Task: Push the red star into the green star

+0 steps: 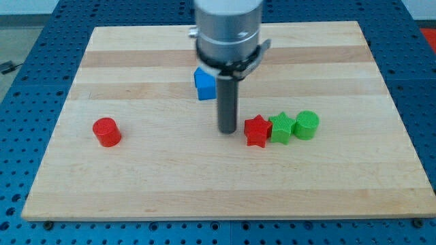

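The red star (257,131) lies right of the board's middle. Its right side touches the green star (281,127). A green cylinder (307,124) sits against the green star's right side, so the three form a row. My tip (227,130) stands just left of the red star, with a small gap between them.
A blue block (204,84) lies above my tip, partly hidden behind the arm's body (228,34). A red cylinder (106,131) sits at the view's left. The wooden board (218,184) rests on a blue perforated table.
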Controlling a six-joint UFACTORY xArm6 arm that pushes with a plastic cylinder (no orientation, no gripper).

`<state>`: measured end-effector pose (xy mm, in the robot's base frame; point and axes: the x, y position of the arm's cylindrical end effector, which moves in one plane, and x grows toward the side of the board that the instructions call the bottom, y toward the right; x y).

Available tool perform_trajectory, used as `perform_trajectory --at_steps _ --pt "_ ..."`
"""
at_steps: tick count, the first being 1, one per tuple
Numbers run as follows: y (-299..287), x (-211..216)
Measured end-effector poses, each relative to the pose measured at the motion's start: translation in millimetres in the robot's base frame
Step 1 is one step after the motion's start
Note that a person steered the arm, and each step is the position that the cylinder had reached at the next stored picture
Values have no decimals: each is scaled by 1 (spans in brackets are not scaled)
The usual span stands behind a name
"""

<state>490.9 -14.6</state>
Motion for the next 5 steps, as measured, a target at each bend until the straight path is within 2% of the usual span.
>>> perform_trajectory --at_steps 1,2,3,4,5 --pt "-48 60" --pt "-154 88" --pt "-276 82" --pt "-289 78" --pt "-289 53"
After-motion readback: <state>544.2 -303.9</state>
